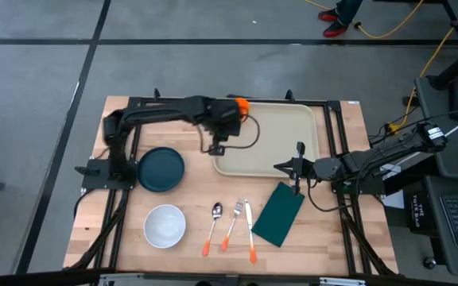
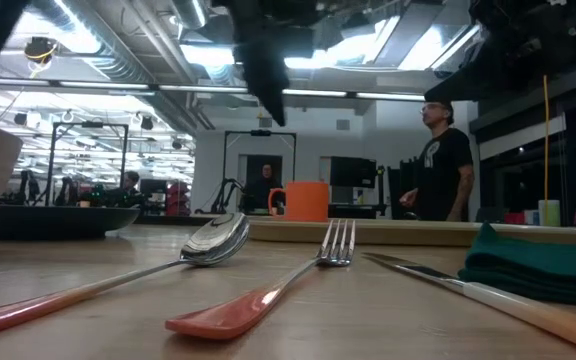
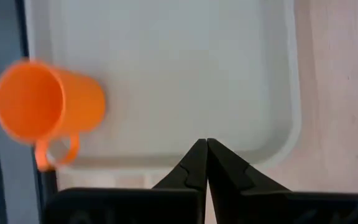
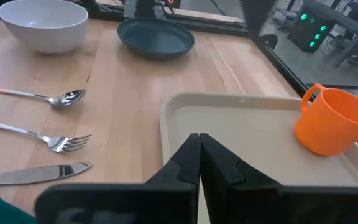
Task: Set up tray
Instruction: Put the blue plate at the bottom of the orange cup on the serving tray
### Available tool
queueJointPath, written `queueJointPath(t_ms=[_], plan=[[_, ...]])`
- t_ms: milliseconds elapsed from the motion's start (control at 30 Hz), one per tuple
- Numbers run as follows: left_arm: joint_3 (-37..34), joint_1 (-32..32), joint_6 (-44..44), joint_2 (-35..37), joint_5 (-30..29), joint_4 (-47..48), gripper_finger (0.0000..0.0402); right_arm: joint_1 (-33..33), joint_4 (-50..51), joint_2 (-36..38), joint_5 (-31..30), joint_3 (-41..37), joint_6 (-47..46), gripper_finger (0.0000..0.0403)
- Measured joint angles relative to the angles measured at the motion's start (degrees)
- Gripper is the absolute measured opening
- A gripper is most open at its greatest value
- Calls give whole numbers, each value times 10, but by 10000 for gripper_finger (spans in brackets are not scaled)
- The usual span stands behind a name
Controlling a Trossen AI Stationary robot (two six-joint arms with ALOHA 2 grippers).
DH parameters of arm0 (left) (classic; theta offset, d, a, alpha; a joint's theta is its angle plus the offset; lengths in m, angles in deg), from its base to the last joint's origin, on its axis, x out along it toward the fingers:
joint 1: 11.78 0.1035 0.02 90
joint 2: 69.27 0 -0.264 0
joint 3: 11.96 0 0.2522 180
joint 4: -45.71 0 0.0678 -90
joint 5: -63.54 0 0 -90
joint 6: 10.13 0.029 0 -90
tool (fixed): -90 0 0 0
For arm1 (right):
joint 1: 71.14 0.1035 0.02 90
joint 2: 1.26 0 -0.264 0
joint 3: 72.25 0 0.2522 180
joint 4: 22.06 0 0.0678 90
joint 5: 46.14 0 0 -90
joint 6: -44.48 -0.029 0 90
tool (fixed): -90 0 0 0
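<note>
I see the tray (image 1: 281, 139) on the desk (image 1: 126, 238) toward one o'clock, with an orange mug (image 3: 45, 109) standing upright in its far left corner. My left gripper (image 3: 205, 152) hangs over the tray's left rim, jaws pressed together, holding nothing. My right gripper (image 4: 197, 149) sits at the tray's near right corner, at three o'clock, jaws also closed and empty. The teal plate (image 1: 161, 169) lies at nine o'clock; the white bowl (image 1: 164, 226), spoon (image 1: 213, 226), fork (image 1: 231, 222), knife (image 1: 250, 230) and green napkin (image 1: 278, 214) line up around six o'clock.
</note>
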Motion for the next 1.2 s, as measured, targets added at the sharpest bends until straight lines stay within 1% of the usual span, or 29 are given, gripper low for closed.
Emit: queueJointPath(t_ms=[133,233,300,433,633,733,833,933,1000,1200], plan=[[-134,-35,-67,89,-59,-54,2,0,-1,0,0,0,1,12],[-209,-67,-119,147,-103,-59,1,0,-2,0,0,0,3,12],[-247,-88,-170,176,-128,-57,1,0,-7,0,-3,0,16,12],[-292,-126,-231,223,-140,-51,3,0,-26,0,-4,0,38,12],[-307,-172,-287,245,-141,-41,2,0,-24,0,-2,0,14,12],[-307,-197,-313,245,-141,-1,3,0,-24,0,-2,0,-1,12],[-307,-223,-372,245,-140,46,1,0,-24,0,-1,0,-14,12],[-307,-252,-432,245,-139,72,2,0,-24,0,-1,0,-17,12],[-307,-273,-448,245,-138,83,3,0,-24,0,-1,0,-16,12],[-307,-313,-453,245,-139,84,2,0,-24,0,-1,0,-17,12]])
